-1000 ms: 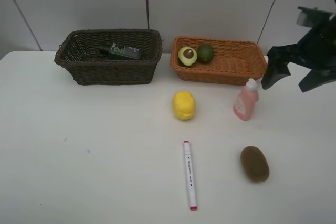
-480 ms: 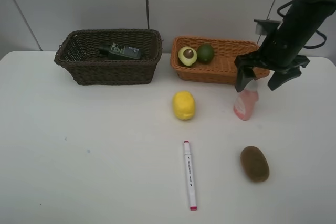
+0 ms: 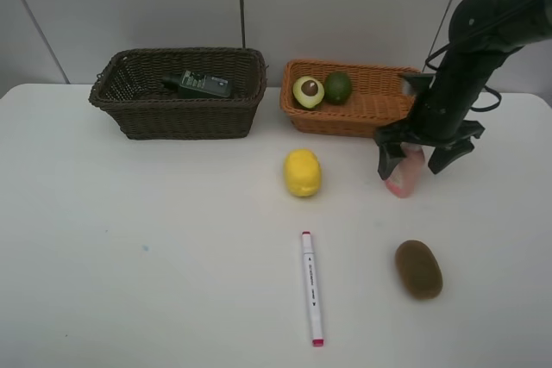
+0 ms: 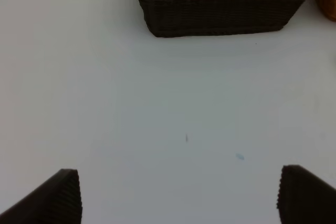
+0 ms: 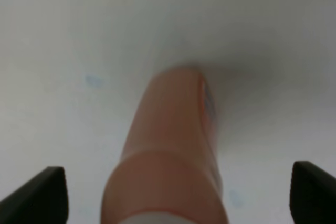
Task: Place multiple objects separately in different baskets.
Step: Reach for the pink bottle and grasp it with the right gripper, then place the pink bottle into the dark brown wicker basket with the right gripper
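My right gripper (image 3: 418, 159) is open and straddles the upright pink bottle (image 3: 403, 174), its fingers apart on either side; the right wrist view shows the bottle (image 5: 176, 145) from above between the fingertips. The dark brown basket (image 3: 129, 114) holds the dark green bottle (image 3: 199, 84). The orange-tan basket (image 3: 379, 108) holds the halved avocado (image 3: 308, 91) and lime (image 3: 337, 86). The lemon (image 3: 302, 171), white marker (image 3: 311, 287) and kiwi (image 3: 418, 269) lie on the table. The eraser is out of view. My left gripper (image 4: 178, 195) is open over bare table, outside the high view.
The white table (image 3: 155, 239) ends at a panelled wall behind the baskets. In the left wrist view the dark basket (image 4: 220, 9) stands beyond the open fingers, and a corner of the orange basket (image 4: 329, 3) shows at the edge.
My right arm has come in from the right edge and lowered over the pink bottle, its open fingers now around it. Nothing else has moved.
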Controlling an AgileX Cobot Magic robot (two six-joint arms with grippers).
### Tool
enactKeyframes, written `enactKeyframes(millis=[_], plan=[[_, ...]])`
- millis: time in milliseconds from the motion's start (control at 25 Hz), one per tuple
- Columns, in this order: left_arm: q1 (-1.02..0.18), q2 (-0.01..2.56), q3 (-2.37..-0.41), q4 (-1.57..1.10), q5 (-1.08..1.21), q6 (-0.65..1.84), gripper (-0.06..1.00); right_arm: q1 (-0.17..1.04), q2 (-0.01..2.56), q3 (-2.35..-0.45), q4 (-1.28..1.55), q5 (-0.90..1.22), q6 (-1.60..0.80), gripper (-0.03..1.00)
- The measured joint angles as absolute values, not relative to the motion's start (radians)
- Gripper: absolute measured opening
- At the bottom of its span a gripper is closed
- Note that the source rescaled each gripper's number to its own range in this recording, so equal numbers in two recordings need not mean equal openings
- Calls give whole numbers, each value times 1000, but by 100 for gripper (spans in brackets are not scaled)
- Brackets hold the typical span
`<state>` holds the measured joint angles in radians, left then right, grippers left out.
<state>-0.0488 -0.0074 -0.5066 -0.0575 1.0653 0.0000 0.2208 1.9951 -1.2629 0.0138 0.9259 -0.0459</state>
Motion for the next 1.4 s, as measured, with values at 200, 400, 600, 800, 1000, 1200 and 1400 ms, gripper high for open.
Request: enactKeyframes(millis=[200,400,600,800,1000,1200,1400], plan=[[-49,-7,-507,-58,1065,0,95,221,2012,-1263,9,923,-47,78],[-49,-7,-507,-58,1065,0,95,221,2006,-1265,0,932,-47,27],[-49,-7,-507,-58,1065,0,95,221,2000,-1265,0,935,-47,27],[-49,-7,-507,-58,1065,0,95,221,1954,-1264,0,937,-47,26],[-49,-7,-507,-58,1065,0,95,221,1880,-1264,0,945,-47,26],[-49,-7,-507,-58,1065,0,95,237,1815,-1274,18,935,-47,26],[-49,-7,-507,-58,1065,0,95,359,1831,-1427,23,899,-45,26]])
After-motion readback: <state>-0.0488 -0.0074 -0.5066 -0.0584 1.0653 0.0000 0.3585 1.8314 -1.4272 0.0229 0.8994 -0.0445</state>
